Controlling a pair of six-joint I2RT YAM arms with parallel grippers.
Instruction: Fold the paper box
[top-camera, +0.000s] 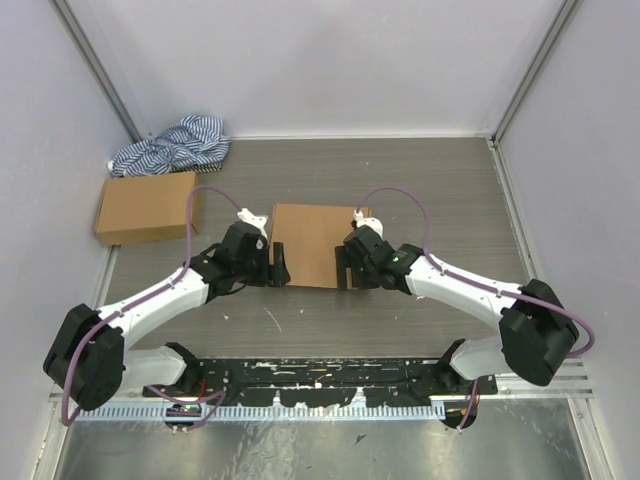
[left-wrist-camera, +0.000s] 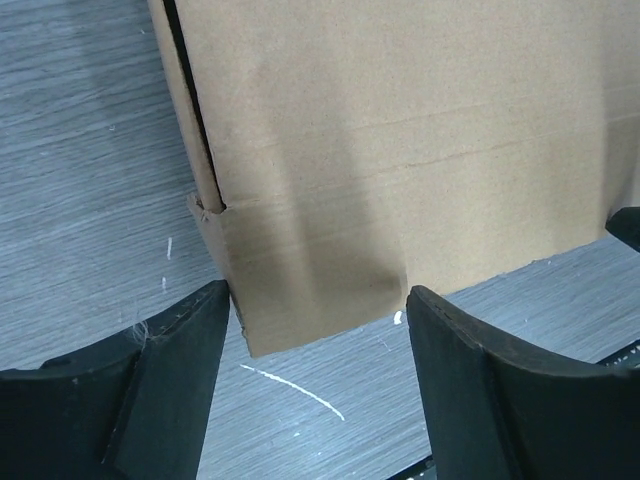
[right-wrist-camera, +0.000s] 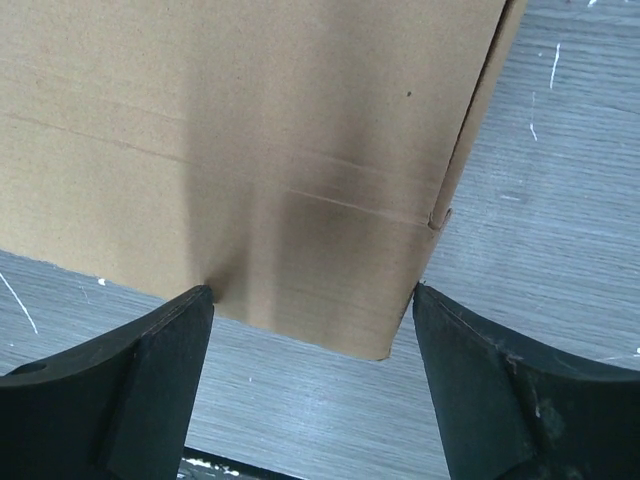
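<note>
- Now the paper box (top-camera: 310, 243) lies flat and closed, middle of the table (top-camera: 450, 200).
- The left gripper (top-camera: 278, 268): jaws wide, astride the box's near-left corner.
- The right gripper (top-camera: 345, 272): jaws wide, astride its near-right corner.

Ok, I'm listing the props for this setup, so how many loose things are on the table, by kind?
Cardboard boxes: 2, the paper box in the middle and the plain box at the left
Striped cloth: 1
Total: 3
</note>
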